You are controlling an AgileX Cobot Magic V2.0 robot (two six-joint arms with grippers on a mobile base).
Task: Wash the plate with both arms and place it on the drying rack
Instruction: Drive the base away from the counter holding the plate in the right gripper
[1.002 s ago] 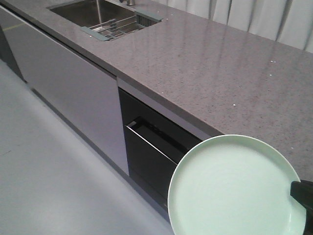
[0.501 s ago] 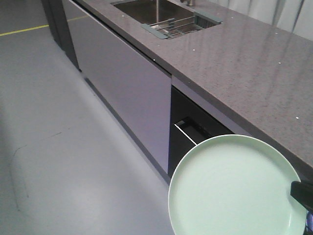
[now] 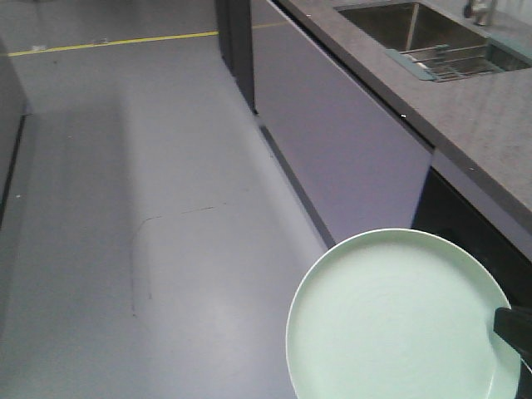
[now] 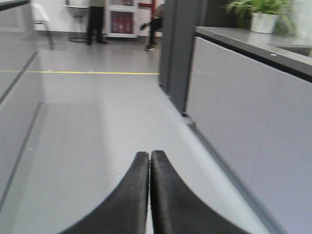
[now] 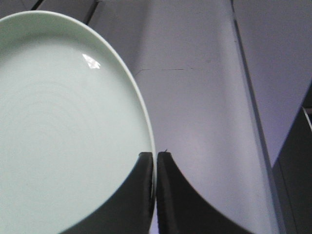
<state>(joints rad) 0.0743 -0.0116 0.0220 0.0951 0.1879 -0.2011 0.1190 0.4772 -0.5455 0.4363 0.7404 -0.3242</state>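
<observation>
The pale mint-green plate (image 3: 399, 320) fills the lower right of the front view and hangs in the air over the floor. It also shows in the right wrist view (image 5: 63, 122). My right gripper (image 5: 156, 156) is shut on the plate's rim, one black finger on each face; its tip shows at the plate's right edge in the front view (image 3: 514, 326). My left gripper (image 4: 149, 156) is shut and empty, pointing along the floor. The drying rack (image 3: 453, 62) sits across the sink at the far upper right.
The grey stone counter (image 3: 490, 116) runs along the right with the sink (image 3: 399, 25) set in it. Grey cabinet fronts (image 3: 349, 158) stand below, with a dark open appliance (image 3: 474, 224) beside the plate. Open grey floor (image 3: 150, 208) with a yellow line lies to the left. People stand far off (image 4: 97, 19).
The whole view has swung left along the counter: the sink and rack moved from upper left to the far upper right, and more floor shows. The plate stays held in the same place in view.
</observation>
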